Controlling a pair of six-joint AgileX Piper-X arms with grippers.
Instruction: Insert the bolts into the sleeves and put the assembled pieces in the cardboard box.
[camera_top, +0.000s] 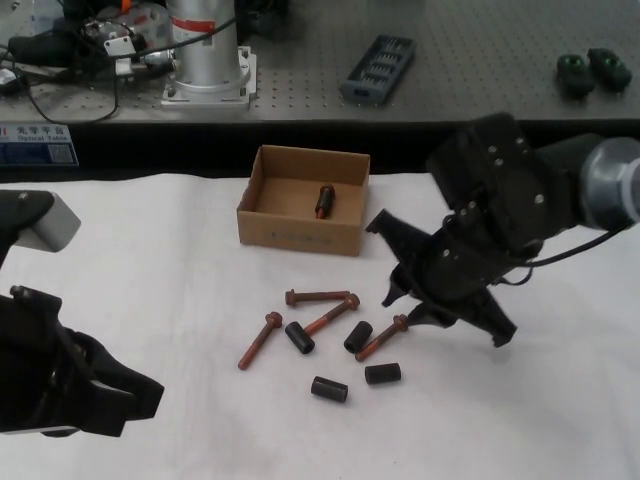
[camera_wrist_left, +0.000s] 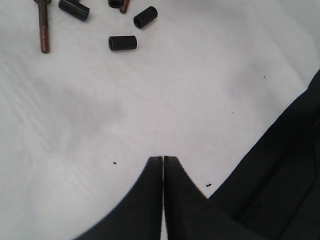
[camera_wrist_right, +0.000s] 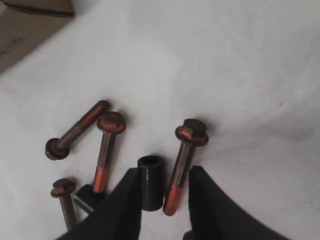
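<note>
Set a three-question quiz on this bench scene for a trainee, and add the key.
1. True or false: the left hand is shut with nothing in it.
2. How many sleeves lie loose on the white cloth?
3. What lies in the cardboard box? A) nothing B) one assembled piece C) two bare bolts

Key: 1 true; 2 four; 3 B.

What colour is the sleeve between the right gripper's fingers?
Black. The sleeve shows best in the right wrist view.
</note>
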